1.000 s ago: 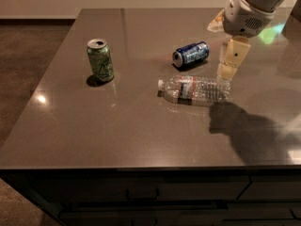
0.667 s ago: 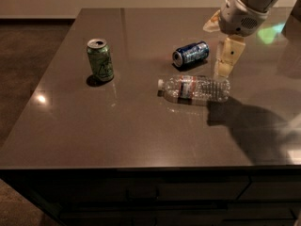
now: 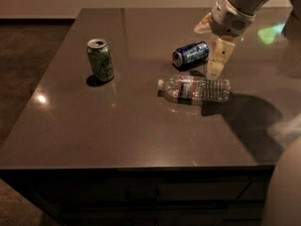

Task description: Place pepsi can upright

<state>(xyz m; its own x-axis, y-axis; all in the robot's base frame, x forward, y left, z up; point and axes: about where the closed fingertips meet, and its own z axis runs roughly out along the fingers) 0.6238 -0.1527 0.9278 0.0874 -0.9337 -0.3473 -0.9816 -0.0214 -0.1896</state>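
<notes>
The pepsi can (image 3: 190, 54), dark blue with a silver end, lies on its side on the dark table (image 3: 117, 126), its top pointing left. My gripper (image 3: 207, 50) hangs just above and to the right of the can's right end. It is open and empty. One cream finger (image 3: 219, 58) points down beside the can, and the other (image 3: 202, 25) sticks out behind it.
A clear plastic bottle (image 3: 195, 89) lies on its side just in front of the pepsi can. A green can (image 3: 100, 60) stands upright at the left. The table's front edge (image 3: 141, 166) is near the camera. My arm's shadow falls on the right part.
My gripper has moved a little to the left, closer to the pepsi can's right end. The cans and the bottle have not moved.
</notes>
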